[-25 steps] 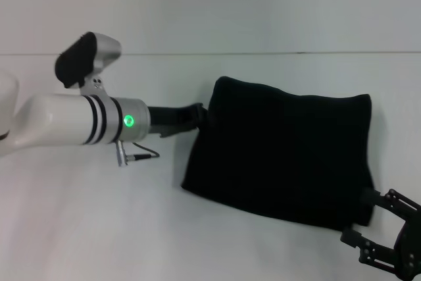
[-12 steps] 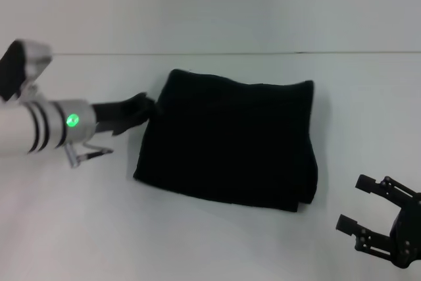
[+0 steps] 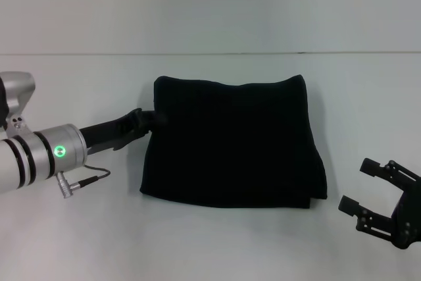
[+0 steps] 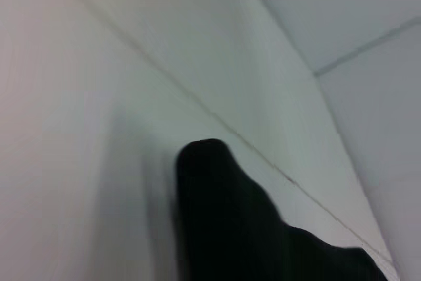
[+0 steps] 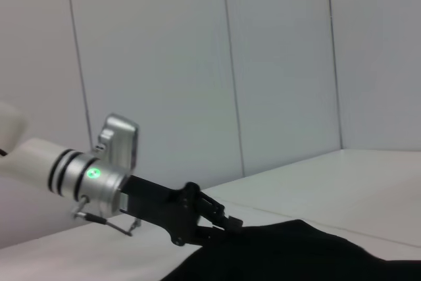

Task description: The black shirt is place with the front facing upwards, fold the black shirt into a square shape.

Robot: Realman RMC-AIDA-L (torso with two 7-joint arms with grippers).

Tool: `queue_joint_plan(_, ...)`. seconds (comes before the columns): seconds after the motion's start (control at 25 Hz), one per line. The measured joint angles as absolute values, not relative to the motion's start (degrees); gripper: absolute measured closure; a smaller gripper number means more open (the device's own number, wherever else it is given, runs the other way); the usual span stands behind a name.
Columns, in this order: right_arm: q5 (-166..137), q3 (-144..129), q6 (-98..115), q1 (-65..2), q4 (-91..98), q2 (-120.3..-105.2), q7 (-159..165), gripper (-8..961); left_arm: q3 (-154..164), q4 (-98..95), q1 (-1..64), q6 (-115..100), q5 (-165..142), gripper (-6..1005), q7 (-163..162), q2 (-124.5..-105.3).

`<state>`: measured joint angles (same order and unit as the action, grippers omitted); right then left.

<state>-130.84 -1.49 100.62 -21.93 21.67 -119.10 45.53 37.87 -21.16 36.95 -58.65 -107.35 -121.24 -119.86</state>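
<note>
The black shirt [image 3: 233,143] lies folded into a rough square on the white table [image 3: 197,241], plain black side up, with no lettering showing. My left gripper [image 3: 155,121] reaches in from the left and is shut on the shirt's upper left edge. The right wrist view shows the same left gripper [image 5: 227,224] pinching the edge of the black shirt [image 5: 296,251]. In the left wrist view only a dark fold of the black shirt [image 4: 250,235] shows. My right gripper [image 3: 362,185] hovers open to the right of the shirt's near right corner, apart from it.
The table's far edge [image 3: 210,53] meets a pale wall behind the shirt. A thin cable [image 3: 85,179] hangs from the left wrist just above the table. Bare white table lies in front of the shirt and to both sides.
The left gripper has dragged the shirt leftward across the table and the shirt has turned squarer to me. The right gripper has stayed open and stands apart.
</note>
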Motion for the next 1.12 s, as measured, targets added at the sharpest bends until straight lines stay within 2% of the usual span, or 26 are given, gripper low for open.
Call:
queue_joint_plan(0.24, -127.8, -1.2, 98.4, -22.0, 21.4, -119.51, 45.3, 67, 35.4, -23.3, 35.5, -65.4, -104.8, 728, -106.4, -118.86)
queue_joint_plan(0.64, -125.2, -1.3, 94.8, -24.3, 20.0, -119.80, 43.3, 67, 31.0, -30.8, 27.4, -87.8, -102.3, 418, -68.8, -119.51)
queue_joint_plan(0.8, -125.5, -1.4, 92.7, -23.7, 18.4, -119.97, 37.8, 67, 30.1, -30.6, 22.1, -94.6, -102.3, 290, -55.3, -120.68)
queue_joint_plan(0.84, -125.5, -1.5, 91.1, -23.0, 17.7, -119.97, 36.4, 67, 29.9, -31.0, 19.5, -94.3, -103.3, 252, -54.0, -121.75)
queue_joint_plan(0.96, -125.6, -1.5, 89.1, -22.2, 17.4, -119.96, 36.2, 67, 30.1, -30.9, 18.0, -93.3, -104.8, 137, -54.0, -121.99)
queue_joint_plan(1.12, -125.6, -1.6, 85.5, -20.9, 17.1, -119.84, 36.2, 67, 30.1, -30.3, 16.9, -92.1, -106.6, 67, -54.1, -122.08)
